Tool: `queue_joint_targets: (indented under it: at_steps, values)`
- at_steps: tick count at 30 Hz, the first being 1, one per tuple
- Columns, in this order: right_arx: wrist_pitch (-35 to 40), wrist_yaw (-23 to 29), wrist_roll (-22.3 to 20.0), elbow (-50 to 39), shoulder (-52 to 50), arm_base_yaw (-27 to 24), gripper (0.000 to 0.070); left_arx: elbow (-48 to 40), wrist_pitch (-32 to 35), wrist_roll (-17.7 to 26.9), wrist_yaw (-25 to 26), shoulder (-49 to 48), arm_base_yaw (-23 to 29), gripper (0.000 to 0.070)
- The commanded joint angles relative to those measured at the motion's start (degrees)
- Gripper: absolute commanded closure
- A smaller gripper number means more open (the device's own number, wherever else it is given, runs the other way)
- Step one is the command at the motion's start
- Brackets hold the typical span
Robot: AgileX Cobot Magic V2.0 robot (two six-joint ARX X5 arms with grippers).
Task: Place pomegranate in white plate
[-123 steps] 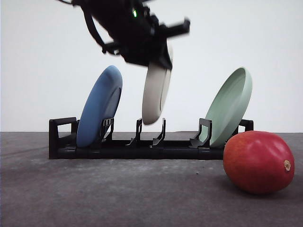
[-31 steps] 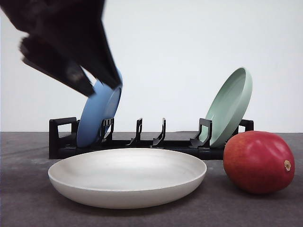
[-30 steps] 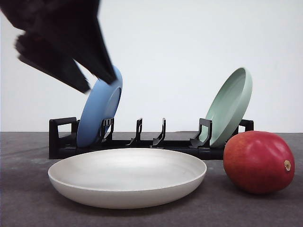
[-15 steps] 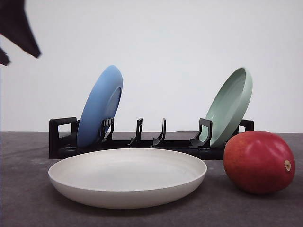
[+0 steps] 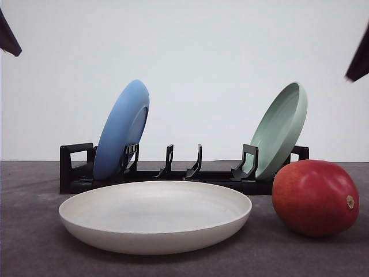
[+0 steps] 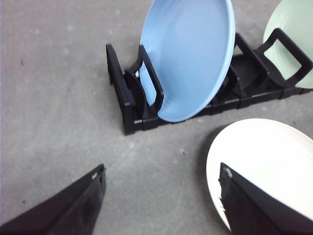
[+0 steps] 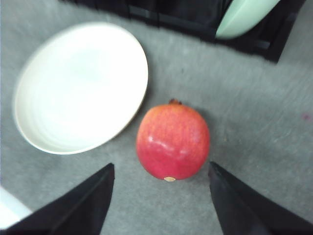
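Right gripper [image 7: 161, 196] spread wide, jaws apart and holding nothing, hovering above the pomegranate [image 7: 173, 142]. Left gripper [image 6: 161, 196] likewise wide open and empty, over bare table [image 6: 58, 98] just in front of the rack's [image 6: 132, 105] left end. Pomegranate resting on the table near its front right, tan nub facing right, just beside the white plate [image 5: 155, 216] yet apart from it. White plate lying flat, rim up, empty, at the front middle of the table, just in front of the black rack. In the rack, blue plate [image 5: 122, 130] leaning at the left end, green plate [image 5: 279, 130] leaning at the right end, directly behind the pomegranate
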Motion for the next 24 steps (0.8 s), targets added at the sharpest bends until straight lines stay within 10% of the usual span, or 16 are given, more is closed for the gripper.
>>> queue_joint_targets:
  at_steps: [1,7,24]
  values:
    - [0.32,1.19,1.52,1.60,3.59,1.41,0.0309,0.13,0.28,-0.18,0.28,0.28,-0.11,0.0260]
    - [1.61,4.34,1.44,4.27,13.93,4.37,0.0065,0.13,0.22,-0.03,0.28,0.31,-0.11,0.0265]
    - [9.30,4.39,1.64,4.48,32.45,5.36,0.0070,0.13,0.22,0.04,0.28,0.33,-0.11,0.0265]
